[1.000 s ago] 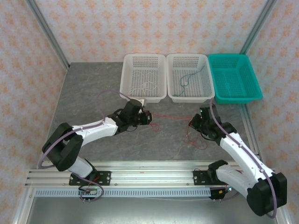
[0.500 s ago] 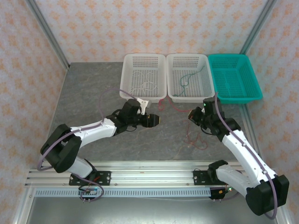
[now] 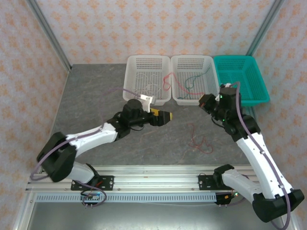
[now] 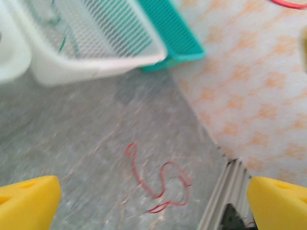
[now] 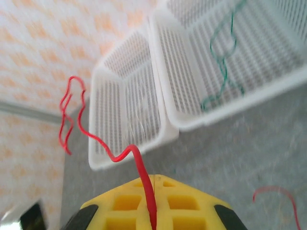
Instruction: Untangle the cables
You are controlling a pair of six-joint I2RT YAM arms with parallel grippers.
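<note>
Cables, thin and loose, sit in several places. A teal-green cable (image 3: 192, 82) rests in the middle white basket (image 3: 192, 101). A pale cable (image 3: 148, 88), faint against the mesh, lies in the left white basket (image 3: 128, 76).

The right gripper (image 3: 205, 101) is raised near the front rim of the middle basket, its yellow fingers (image 5: 120, 206) clamped on a red cable (image 5: 115, 155). The cable's free length curls up and to the left through the air, over the baskets. Holding it high probably keeps it clear of the other cables.

A second red cable (image 3: 199, 140) lies in loose loops on the grey table (image 3: 96, 91), apart from both grippers.

The left gripper (image 3: 165, 116) hovers just in front of the left basket, jaws spread wide, grasping nothing. Its wrist camera faces the looped cable on the table, which is likely its next target.
</note>
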